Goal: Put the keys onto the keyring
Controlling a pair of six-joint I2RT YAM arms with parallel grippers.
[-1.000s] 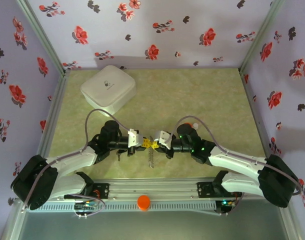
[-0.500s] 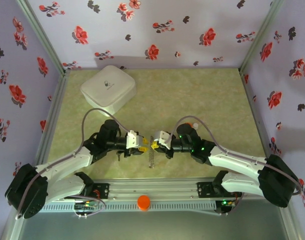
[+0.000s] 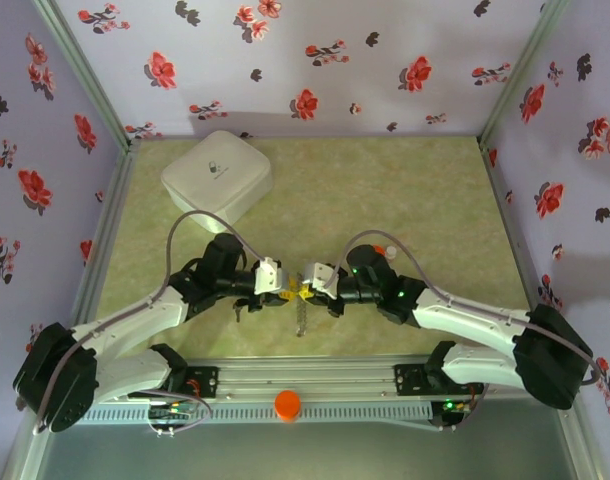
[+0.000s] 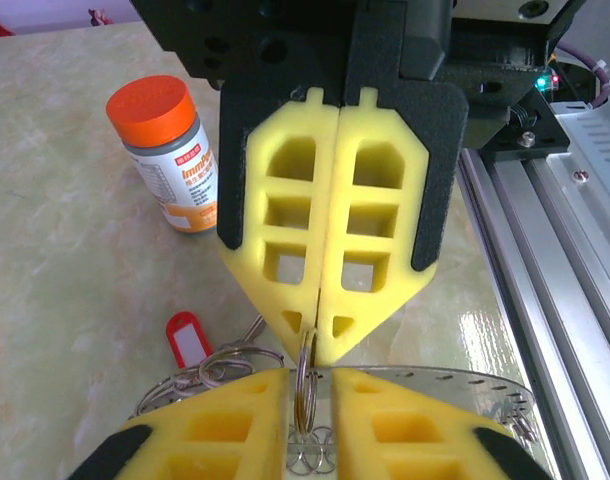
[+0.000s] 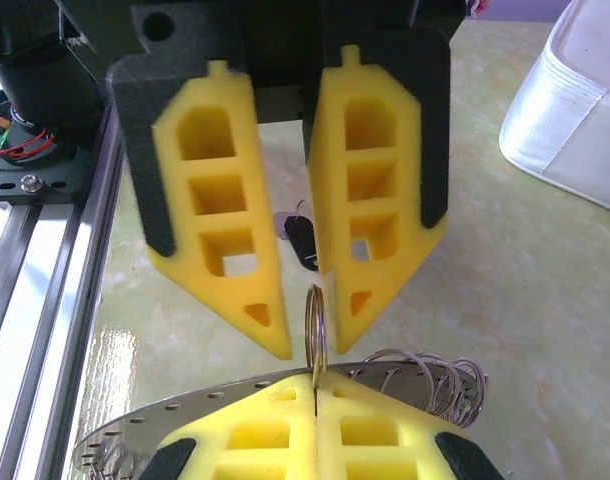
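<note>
Clamped shut, my right gripper (image 5: 315, 390) pinches the keyring (image 5: 315, 310) by a thin wire loop that rises from the seam between my two yellow pads. My left gripper (image 4: 309, 392) faces it tip to tip, jaws a narrow way apart, with that loop standing in the gap. I cannot tell whether either left pad touches it.

The loop stands on edge, its long axis running 12 to 6 in both wrist views. Below it the keyring's flat perforated plate lies about level, with coils of wire bunched at its rim at 3 and 9 o'clock.

In the left wrist view the red-tagged key (image 4: 185, 338) lies at 9 o'clock from my right fingertips, just beside the coils. The black-headed key (image 5: 301, 240) rests on the table (image 3: 385, 190) beyond the loop, at 12 o'clock. An orange-capped bottle (image 4: 165, 150) stands upright at 10 o'clock.

The table is pale green and marbled. A white box (image 3: 217, 180) sits toward its 11 o'clock corner, an aluminium rail (image 3: 315, 385) runs along 6 o'clock, and lilac walls (image 3: 335, 70) with red flowers close three sides.
</note>
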